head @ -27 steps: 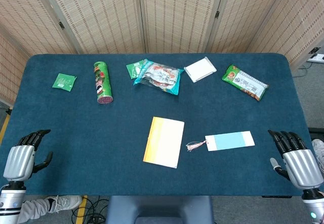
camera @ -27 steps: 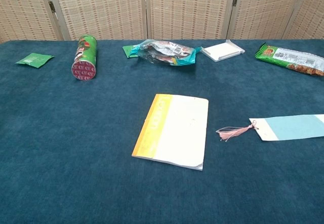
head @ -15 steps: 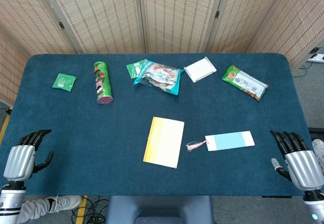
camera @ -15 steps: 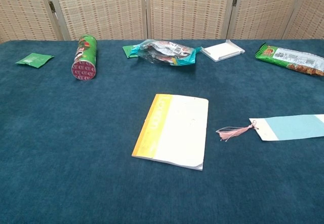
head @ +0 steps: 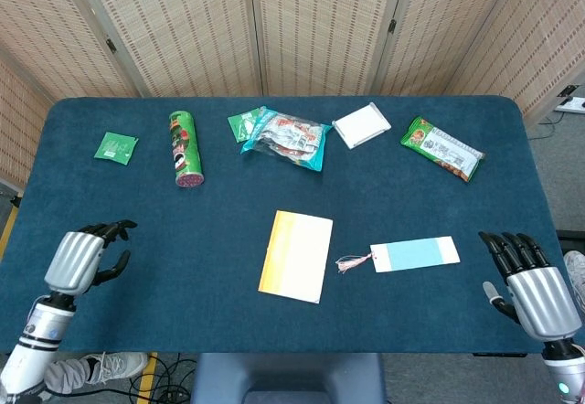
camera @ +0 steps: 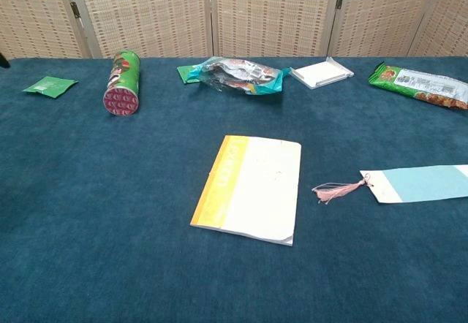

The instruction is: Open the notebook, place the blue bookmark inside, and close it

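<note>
Blue-green carpet-like cloth covers my counter (head: 137,230), and along its far edge sits a row of things. I count one small flat green sachet (head: 116,146) at the far left, one green cylindrical crisp tube (head: 185,148) lying on its side with its red end toward me, one clear crinkled plastic bag of snacks (head: 291,137) resting partly over another green packet (head: 245,124), one white square pad (head: 361,125), and one long green snack packet (head: 442,148) at the far right.

Nearer the middle lies one closed notebook with an orange spine strip and a pale cream cover (head: 296,255), flat on the cloth. Just beside it on its right is one pale blue paper bookmark (head: 416,253), its pink tassel (head: 351,262) pointing toward the notebook without touching it. Nothing rests on either one.

My left hand (head: 80,260) hangs over the near left part of the counter, fingers (head: 114,228) loosely curved and apart, holding nothing. My right hand (head: 528,281) sits at the near right edge, near the bookmark, fingers (head: 508,249) spread and empty.
</note>
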Motion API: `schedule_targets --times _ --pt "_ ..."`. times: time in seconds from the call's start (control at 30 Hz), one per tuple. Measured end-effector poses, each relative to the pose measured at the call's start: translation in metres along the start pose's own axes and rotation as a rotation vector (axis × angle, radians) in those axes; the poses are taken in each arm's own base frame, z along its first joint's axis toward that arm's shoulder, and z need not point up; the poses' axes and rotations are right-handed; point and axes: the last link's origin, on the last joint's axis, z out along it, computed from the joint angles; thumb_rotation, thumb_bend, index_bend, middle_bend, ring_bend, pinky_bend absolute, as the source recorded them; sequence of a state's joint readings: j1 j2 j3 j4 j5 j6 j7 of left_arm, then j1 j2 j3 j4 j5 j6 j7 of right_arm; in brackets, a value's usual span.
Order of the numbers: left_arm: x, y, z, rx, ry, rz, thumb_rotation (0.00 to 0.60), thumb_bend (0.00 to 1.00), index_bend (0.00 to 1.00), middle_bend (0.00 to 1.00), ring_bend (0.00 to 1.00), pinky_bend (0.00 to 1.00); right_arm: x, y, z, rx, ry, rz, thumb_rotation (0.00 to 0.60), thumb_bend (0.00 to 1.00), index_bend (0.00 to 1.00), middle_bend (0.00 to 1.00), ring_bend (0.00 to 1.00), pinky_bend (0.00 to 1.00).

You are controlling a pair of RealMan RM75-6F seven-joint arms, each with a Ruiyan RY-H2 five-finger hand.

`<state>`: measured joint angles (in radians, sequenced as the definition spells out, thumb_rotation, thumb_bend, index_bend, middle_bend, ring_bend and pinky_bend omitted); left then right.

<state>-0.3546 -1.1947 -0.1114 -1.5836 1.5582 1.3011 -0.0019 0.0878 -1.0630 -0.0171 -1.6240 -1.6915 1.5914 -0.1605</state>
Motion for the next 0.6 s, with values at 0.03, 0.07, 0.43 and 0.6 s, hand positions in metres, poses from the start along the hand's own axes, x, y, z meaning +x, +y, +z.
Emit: schedule_targets --times 0.03,0.07,0.43,0.6 --pt "-0.002 0.003 0.006 -0.021 -0.015 0.003 0.6 0.72 0.36 0.8 0.74 0.82 0.0 0.0 0.0 0.002 -0.001 -0.001 0.6 0.27 0.06 0.18 0.15 0.19" --pt "-0.004 0.006 0.013 -0.045 -0.037 0.006 0.6 0.8 0.37 0.84 0.77 0.84 0.001 0.0 0.001 0.004 0.0 -0.002 0.6 0.27 0.06 0.18 0.15 0.19" --pt "-0.04 0.04 0.066 -0.15 -0.331 0.045 0.6 1.0 0.28 0.99 0.9 0.91 0.001 0.002 0.0 -0.009 0.006 0.008 0.6 0.29 0.06 0.18 0.15 0.19" --pt "-0.055 0.06 0.079 -0.166 -0.407 0.061 0.6 1.0 0.25 0.99 0.9 0.91 0.002 0.003 0.001 -0.012 0.015 0.01 0.6 0.29 0.06 0.18 0.15 0.19"
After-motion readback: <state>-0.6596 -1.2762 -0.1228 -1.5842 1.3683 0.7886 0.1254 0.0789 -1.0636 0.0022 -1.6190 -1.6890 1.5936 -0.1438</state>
